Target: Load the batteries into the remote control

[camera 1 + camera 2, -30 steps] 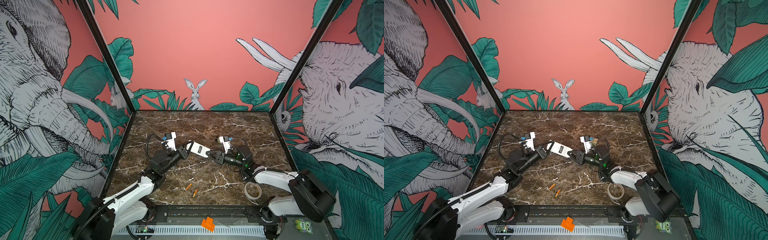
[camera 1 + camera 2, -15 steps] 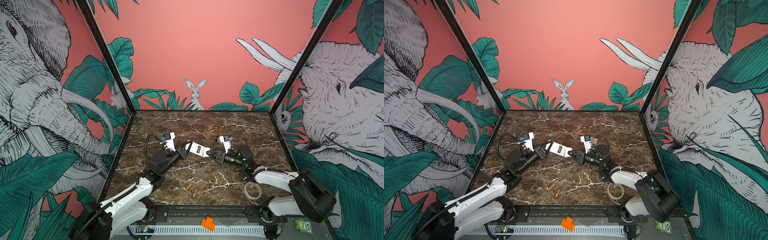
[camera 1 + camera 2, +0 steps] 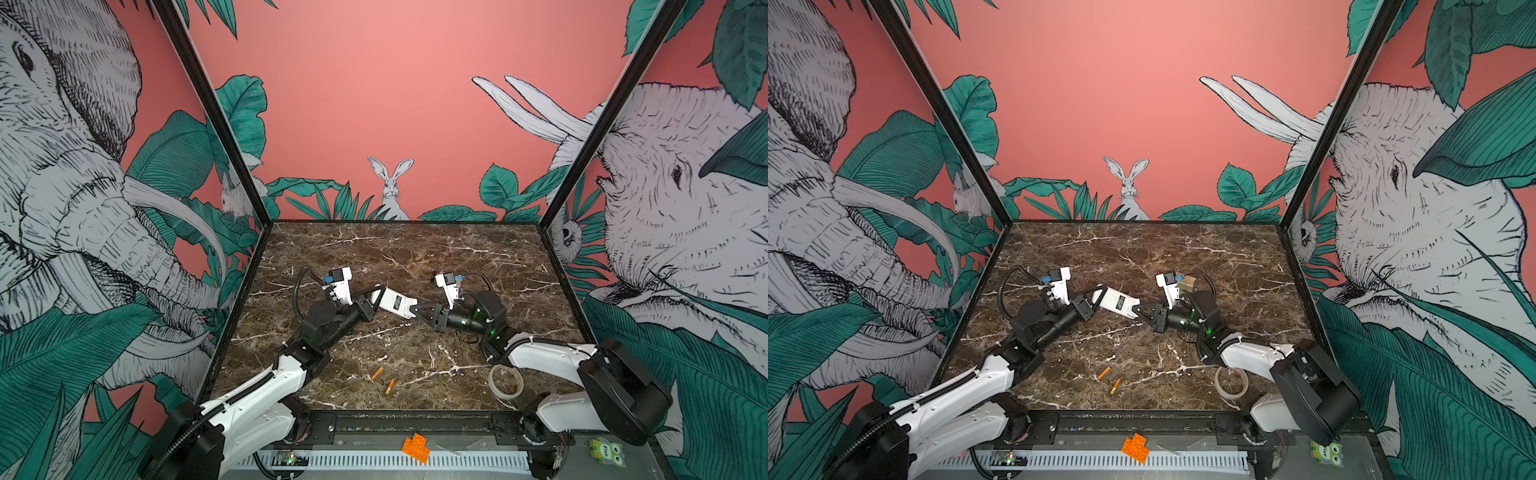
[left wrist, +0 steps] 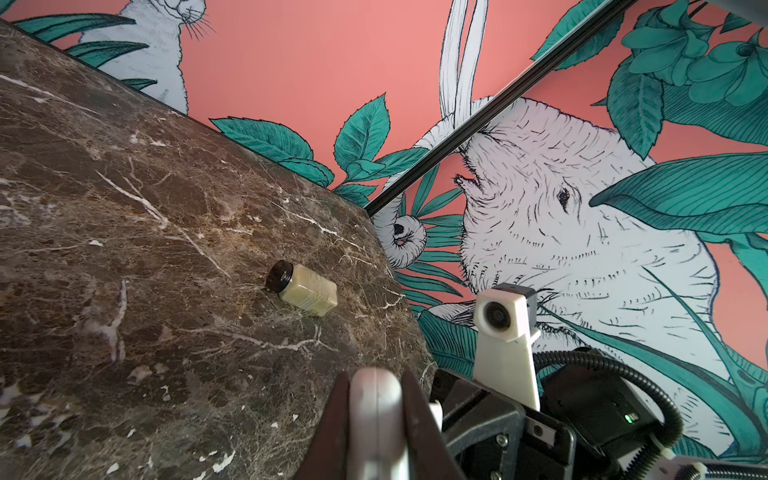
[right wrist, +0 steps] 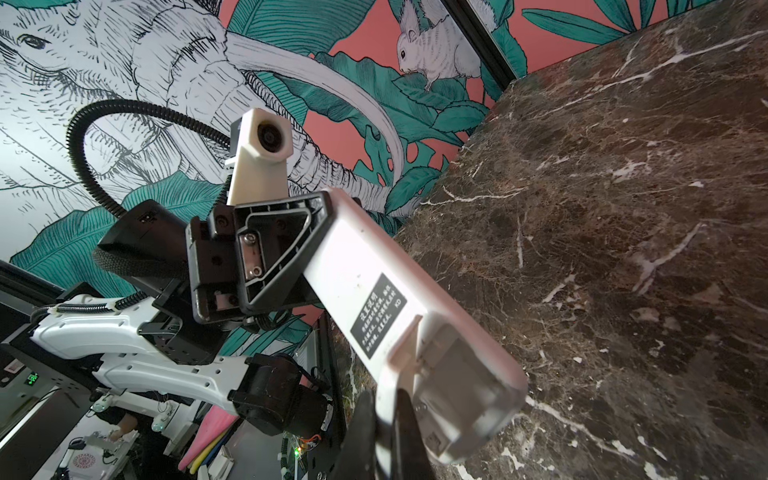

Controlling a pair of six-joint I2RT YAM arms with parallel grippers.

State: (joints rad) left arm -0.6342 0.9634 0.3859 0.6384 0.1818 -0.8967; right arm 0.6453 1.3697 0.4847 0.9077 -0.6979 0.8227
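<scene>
- While your left gripper (image 3: pixel 369 304) is clamped on one end of the remote (image 3: pixel 395 306) and carries it clear of the table (image 3: pixel 415 257), treat that arm as a vice. Leave its fingers tight and let the other arm do the moving.
- Because the batteries (image 3: pixel 377 373) both lie loose on the table, nearer the front edge than the remote and close to each other without touching, nothing is loaded yet. My guess is that the step in hand is getting the battery bay open and ready.
- Since the remote sits between the two grippers in both top views, white back and dark label (image 5: pixel 378 316) turned up, you already have the right face up. In the right wrist view the battery bay (image 5: pixel 457 365) is at the end away from the left gripper. It looks at least partly uncovered, but I cannot tell whether a lid is fully off.
- With the right gripper (image 3: pixel 417 312) clenched tight and its tips at the bay end, I cannot tell whether it pinches a thin lip of plastic or only touches the edge. If you are working a lid, pull along the remote's length in a short stroke. A sideways pull could twist the remote in the left grip, which holds only its far end.
- When you go for a battery, mind the tape ring (image 3: pixel 505 381) lying beside the right arm.
</scene>
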